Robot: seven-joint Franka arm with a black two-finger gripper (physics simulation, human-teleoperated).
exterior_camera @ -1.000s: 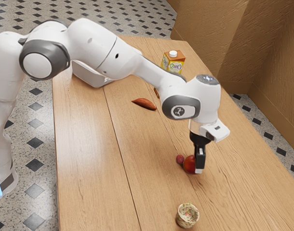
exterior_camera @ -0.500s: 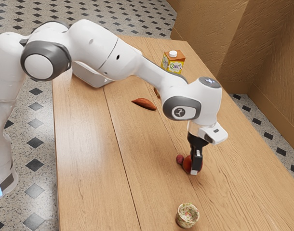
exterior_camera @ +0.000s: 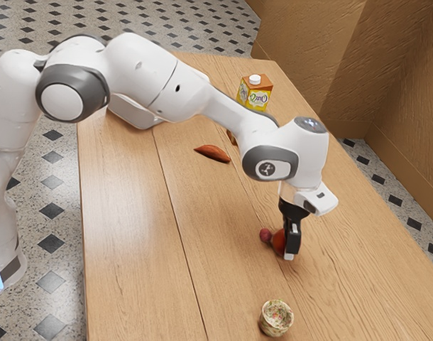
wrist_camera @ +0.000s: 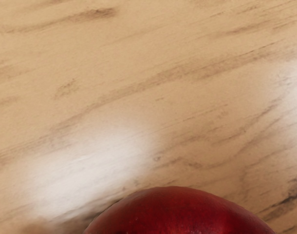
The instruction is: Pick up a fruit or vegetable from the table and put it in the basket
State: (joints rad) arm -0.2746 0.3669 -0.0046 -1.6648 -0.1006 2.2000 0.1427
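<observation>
My gripper [exterior_camera: 289,254] is low over the table, pointing down at a red apple-like fruit [exterior_camera: 278,242] and covering its side toward the exterior view's right. Whether it grips the fruit cannot be made out. In the wrist view the red fruit [wrist_camera: 180,214] lies just under the hand. A small dark-red fruit [exterior_camera: 265,235] rests beside it on the table. Farther off lies an orange-brown sweet-potato-like vegetable [exterior_camera: 213,153]. The light grey basket [exterior_camera: 132,114] stands at the table's far end, partly hidden behind my arm.
A juice carton [exterior_camera: 254,95] stands toward the far edge of the wooden table [exterior_camera: 131,234]. A small brown thing [exterior_camera: 231,137] is partly hidden by my arm. A small patterned cup [exterior_camera: 276,318] stands near the exterior view's lower edge.
My hand shifted slightly toward the exterior view's left, then a little back toward its right, staying low at the red fruit. The things on the table have not visibly moved.
</observation>
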